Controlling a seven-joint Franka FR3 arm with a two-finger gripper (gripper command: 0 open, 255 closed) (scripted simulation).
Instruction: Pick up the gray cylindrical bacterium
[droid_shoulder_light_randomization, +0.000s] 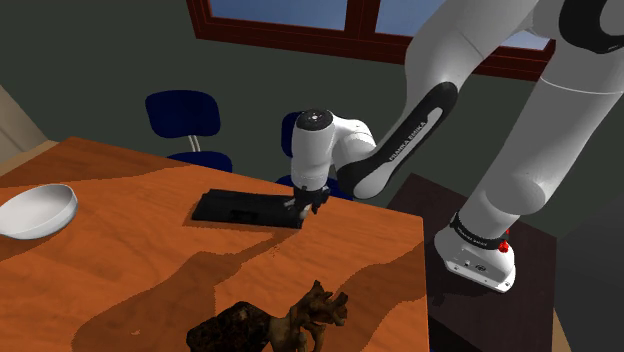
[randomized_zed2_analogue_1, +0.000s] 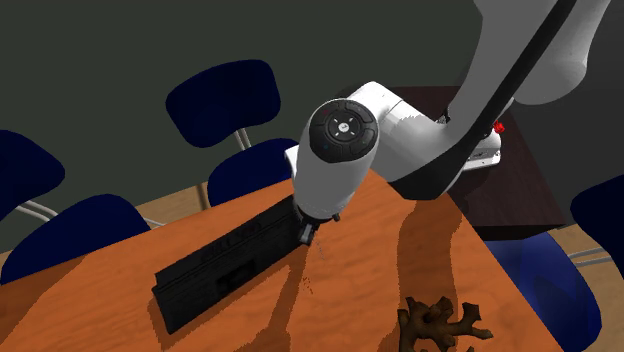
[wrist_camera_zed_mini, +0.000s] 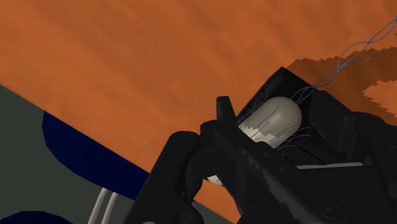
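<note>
One claw: pinching the bacterium
Bacterium: pale grey, thin blue threads trailing
Place: table edge by the blue chairs, at black slab's end

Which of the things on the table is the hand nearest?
The gray round-ended cylinder, right at the hand beside the flat black block; the white bowl and brown animal figure sit far off.

Black tray crowds the tool; tabletop toward bowl lies open.
</note>
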